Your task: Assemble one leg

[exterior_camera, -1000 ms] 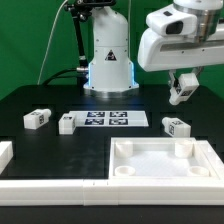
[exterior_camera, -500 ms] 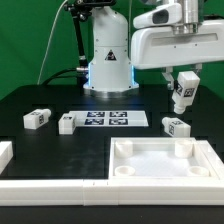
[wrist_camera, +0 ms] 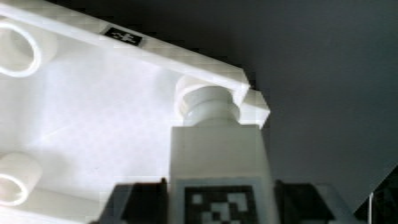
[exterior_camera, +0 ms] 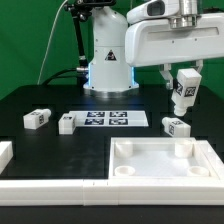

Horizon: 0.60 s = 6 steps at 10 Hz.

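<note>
1. The white tray (exterior_camera: 160,172) is lying at the table's near edge, and its round corner stub (wrist_camera: 210,100) is showing just beyond the leg in the wrist view.
2. The gripper (exterior_camera: 184,76) is hanging in the air, jaws clamping the leg.
3. The leg (exterior_camera: 185,94) is hanging upright, clear of table and tray.
4. Lowering off-centre is probably risking a jam on the stub, or a knock to the spare leg (exterior_camera: 177,126) lying below.

The leg (exterior_camera: 185,88) is a small white block with black-and-white tags, pinched roughly upright in the gripper (exterior_camera: 185,76), hanging in mid-air.
</note>
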Tool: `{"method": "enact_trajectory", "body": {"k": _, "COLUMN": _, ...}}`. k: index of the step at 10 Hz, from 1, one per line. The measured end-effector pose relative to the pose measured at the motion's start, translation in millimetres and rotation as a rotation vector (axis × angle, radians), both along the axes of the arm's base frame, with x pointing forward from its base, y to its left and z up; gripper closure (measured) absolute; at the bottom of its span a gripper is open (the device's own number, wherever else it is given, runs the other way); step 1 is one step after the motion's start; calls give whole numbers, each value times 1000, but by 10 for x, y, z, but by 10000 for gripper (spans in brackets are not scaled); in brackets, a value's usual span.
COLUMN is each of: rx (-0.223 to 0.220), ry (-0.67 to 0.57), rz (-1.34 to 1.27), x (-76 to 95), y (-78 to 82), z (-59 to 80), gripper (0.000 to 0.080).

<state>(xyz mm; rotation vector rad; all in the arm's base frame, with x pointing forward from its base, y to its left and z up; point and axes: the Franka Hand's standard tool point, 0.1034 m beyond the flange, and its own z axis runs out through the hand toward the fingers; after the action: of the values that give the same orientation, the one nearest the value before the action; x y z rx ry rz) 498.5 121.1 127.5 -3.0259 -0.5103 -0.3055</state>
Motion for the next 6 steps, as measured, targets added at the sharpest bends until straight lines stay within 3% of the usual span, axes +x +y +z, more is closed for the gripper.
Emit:
{"method": "enact_trajectory", "body": {"k": 2, "rx": 8, "ry": 15, "rz": -54, "x": -131, "y": 8, "z": -72, "gripper": 511}}
{"method": "enact_trajectory", "body": {"k": 3, "rx": 9, "ry": 30, "rz": -59, "x": -55, "y": 25, "z": -100, "gripper": 511}}
{"method": "enact_trajectory", "body": {"k": 6, "rx": 33, "ry": -7, "rz": -67, "x": 524, "y": 74, "z": -162, "gripper": 511}}
